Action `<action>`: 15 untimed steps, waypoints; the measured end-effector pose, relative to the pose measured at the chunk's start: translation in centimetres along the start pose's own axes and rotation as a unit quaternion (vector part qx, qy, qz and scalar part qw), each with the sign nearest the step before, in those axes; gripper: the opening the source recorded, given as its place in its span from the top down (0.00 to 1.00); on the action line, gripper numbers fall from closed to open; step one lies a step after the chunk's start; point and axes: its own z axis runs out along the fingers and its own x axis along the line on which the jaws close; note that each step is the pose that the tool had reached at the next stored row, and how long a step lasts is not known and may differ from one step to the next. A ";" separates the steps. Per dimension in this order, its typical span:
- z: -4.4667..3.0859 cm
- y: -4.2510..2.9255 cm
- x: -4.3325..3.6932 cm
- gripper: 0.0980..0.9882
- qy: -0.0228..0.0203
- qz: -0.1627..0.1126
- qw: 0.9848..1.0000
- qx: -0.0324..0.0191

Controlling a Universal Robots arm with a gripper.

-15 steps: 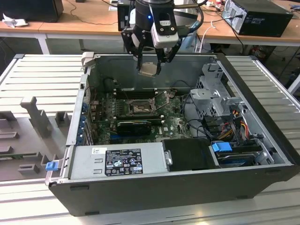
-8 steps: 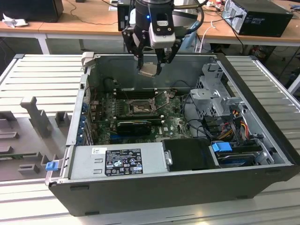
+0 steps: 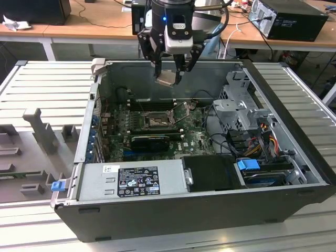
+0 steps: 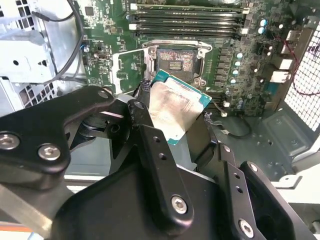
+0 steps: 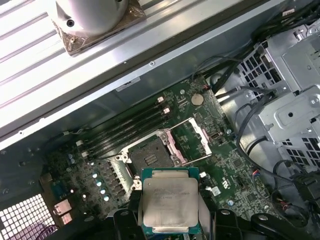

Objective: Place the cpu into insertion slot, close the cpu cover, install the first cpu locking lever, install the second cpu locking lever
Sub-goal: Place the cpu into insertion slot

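My gripper hangs over the open computer case, shut on the cpu, a flat silver-beige square chip held by two opposite edges. In both wrist views the cpu sits between the black fingers. Below it lies the insertion slot, its dark centre bare. The cpu cover stands swung open beside the slot. The cpu is well above the green board and apart from the slot.
Long black memory slots run beside the slot, and a black card lies nearer the power supply. A metal drive cage with cables fills the exterior view's right. Grey fixtures stand outside the case.
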 end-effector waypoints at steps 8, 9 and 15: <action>0.02 0.00 0.00 0.51 -0.004 0.046 0.999 -0.001; 0.02 0.00 0.00 0.51 -0.004 0.049 0.999 -0.001; 0.03 0.00 0.00 0.51 -0.006 0.066 0.998 -0.001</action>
